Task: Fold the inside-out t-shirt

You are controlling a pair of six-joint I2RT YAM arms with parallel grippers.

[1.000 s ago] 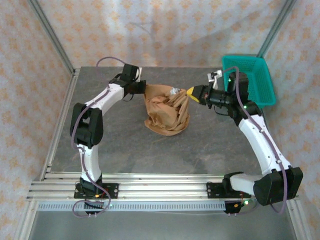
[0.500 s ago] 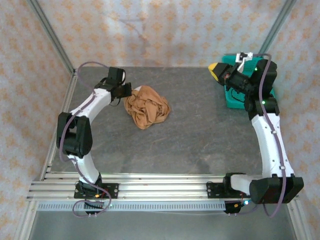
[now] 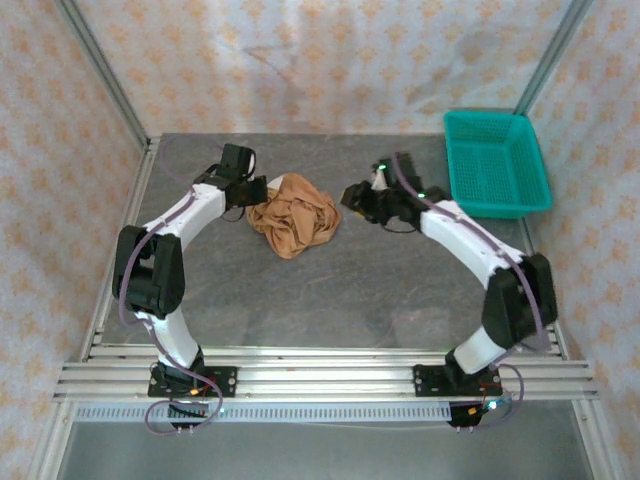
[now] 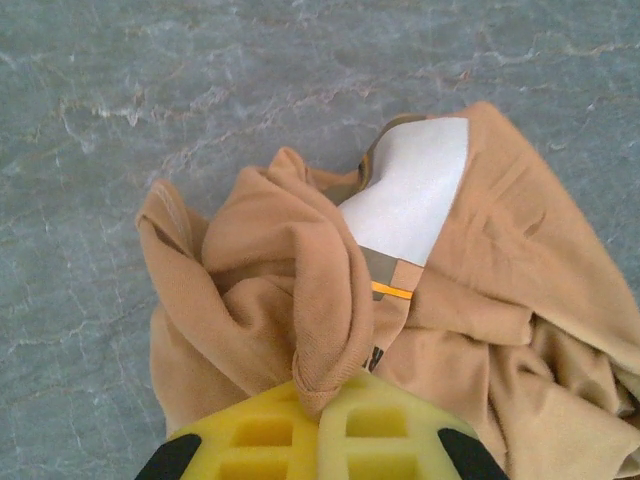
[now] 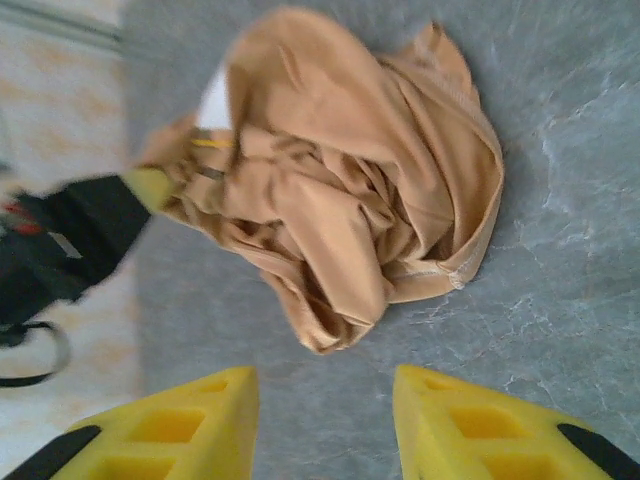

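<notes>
The tan t-shirt lies crumpled in a heap on the grey table, left of centre. In the left wrist view its white label patch faces up among the folds of the t-shirt. My left gripper sits at the heap's left edge; its yellow jaws are shut on a fold of the cloth. My right gripper hovers just right of the heap. Its fingers are spread wide over bare table, apart from the t-shirt.
A teal plastic basket stands at the back right of the table. Metal frame posts rise at the back corners, and patterned curtains close off the sides.
The right arm let go of the shirt, swung up toward the basket, then came back down beside the heap, open. The left gripper dragged the bunched shirt leftward and still holds it.
</notes>
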